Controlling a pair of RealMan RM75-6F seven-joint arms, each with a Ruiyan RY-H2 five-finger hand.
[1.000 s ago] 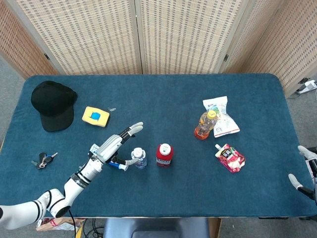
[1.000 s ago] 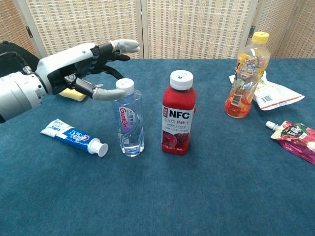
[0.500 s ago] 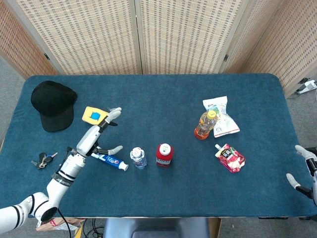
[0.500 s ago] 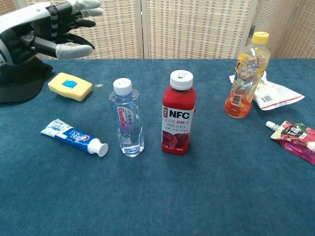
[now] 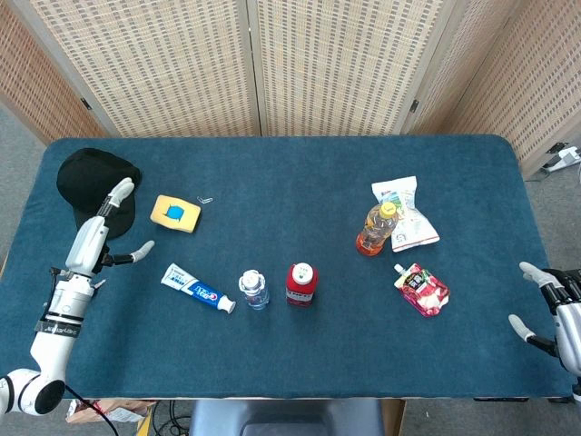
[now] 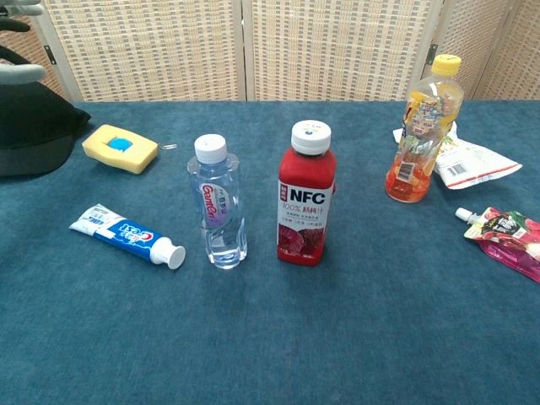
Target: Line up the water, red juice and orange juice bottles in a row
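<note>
The clear water bottle (image 5: 254, 290) (image 6: 219, 202) stands upright near the table's front middle. Just to its right the red juice bottle (image 5: 300, 283) (image 6: 306, 195) stands beside it, a small gap between them. The orange juice bottle (image 5: 377, 228) (image 6: 422, 129) stands apart, further right and back. My left hand (image 5: 104, 227) hovers open at the far left, well clear of the bottles, fingers spread and empty; the chest view shows only its fingertips (image 6: 17, 10). My right hand (image 5: 549, 304) is at the table's right front edge, open and empty.
A toothpaste tube (image 5: 197, 288) (image 6: 126, 234) lies left of the water bottle. A yellow sponge (image 5: 176, 213) and black cap (image 5: 93, 191) sit at the left. A snack bag (image 5: 404, 213) lies behind the orange juice, a red pouch (image 5: 422, 289) in front of it.
My left hand has pulled away from the water bottle, moving left past the toothpaste to the table's left side. The bottles have not moved. The right hand stayed at about the same height.
</note>
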